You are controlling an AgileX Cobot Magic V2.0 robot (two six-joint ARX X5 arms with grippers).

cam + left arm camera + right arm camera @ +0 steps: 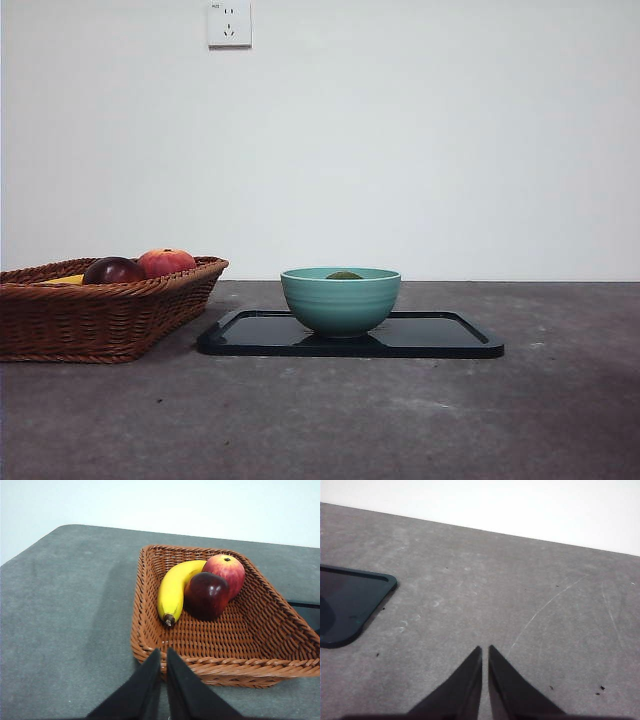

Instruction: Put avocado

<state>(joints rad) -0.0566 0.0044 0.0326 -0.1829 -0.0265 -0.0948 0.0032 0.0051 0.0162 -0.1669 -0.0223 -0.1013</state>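
Resting in your teal bowl [340, 305], the avocado [344, 275] barely shows; left gripper [163, 652] and right gripper [485, 650] both have jaws pressed together, holding nothing.

Left tool [163, 655], right tool [485, 652]: matte black, tapered pointed jaws, seemingly plain-surfaced.

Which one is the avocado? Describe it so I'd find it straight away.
Start at the black tray lying in the middle of the grey table; a teal bowl stands on it. The avocado lies inside that bowl, only its dull dark green top showing above the rim. The other fruit, a banana, a dark red-purple fruit and an orange-red one, all sit in the wicker basket.
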